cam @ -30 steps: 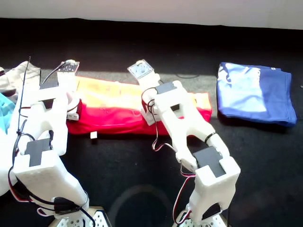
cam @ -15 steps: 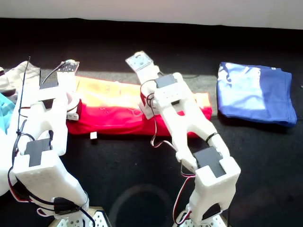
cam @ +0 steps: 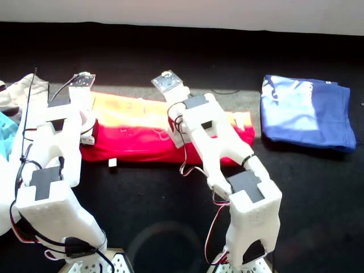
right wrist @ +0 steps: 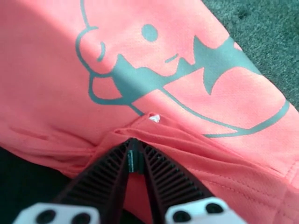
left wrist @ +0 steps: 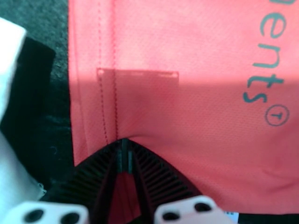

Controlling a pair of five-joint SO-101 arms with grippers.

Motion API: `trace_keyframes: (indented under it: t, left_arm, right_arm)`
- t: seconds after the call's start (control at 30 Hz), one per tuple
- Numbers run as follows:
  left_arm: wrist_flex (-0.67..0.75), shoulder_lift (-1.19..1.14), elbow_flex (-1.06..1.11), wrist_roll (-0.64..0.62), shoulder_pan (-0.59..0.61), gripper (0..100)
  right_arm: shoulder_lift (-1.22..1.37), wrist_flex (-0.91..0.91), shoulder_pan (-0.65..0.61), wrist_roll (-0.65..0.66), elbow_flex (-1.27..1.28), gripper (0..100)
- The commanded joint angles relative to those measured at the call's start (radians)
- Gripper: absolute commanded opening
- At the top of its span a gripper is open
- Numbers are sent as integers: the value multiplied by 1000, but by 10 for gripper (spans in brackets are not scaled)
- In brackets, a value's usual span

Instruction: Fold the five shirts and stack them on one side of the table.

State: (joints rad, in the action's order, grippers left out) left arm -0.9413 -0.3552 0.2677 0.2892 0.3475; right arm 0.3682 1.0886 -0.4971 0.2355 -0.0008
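One shirt looks finished: the blue fabric shirt (cam: 307,114) lies folded in a flat rectangle at the right side of the dark table (cam: 170,57), well apart from both arms. The coral-red mesh shirt with printed graphics (cam: 136,133) lies mid-table as a long, partly folded band. The left tool (left wrist: 124,144) is pinched tight on its hem at one end and the right tool (right wrist: 134,147) is pinched tight on a raised pleat farther along, so I judge its fold half done. At the left edge a pale beige garment (cam: 17,94) and a turquoise garment (cam: 4,133) lie bunched and unfolded, so most of the folding, and all of the stacking, is left.
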Motion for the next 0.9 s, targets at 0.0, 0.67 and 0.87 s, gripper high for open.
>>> trace_keyframes:
  t: [0.0, 0.67, 0.87]
  left_arm:
    - [23, 4, -19, -6, 5, 10]
    - [-276, -70, -412, -127, 50, 236]
    - [-330, -308, -676, -129, 68, 235]
  right_arm:
    - [-87, 45, 28, 12, -117, 8]
    - [-455, 602, 151, 140, -286, 9]
    - [-630, 674, 179, 155, -259, 9]
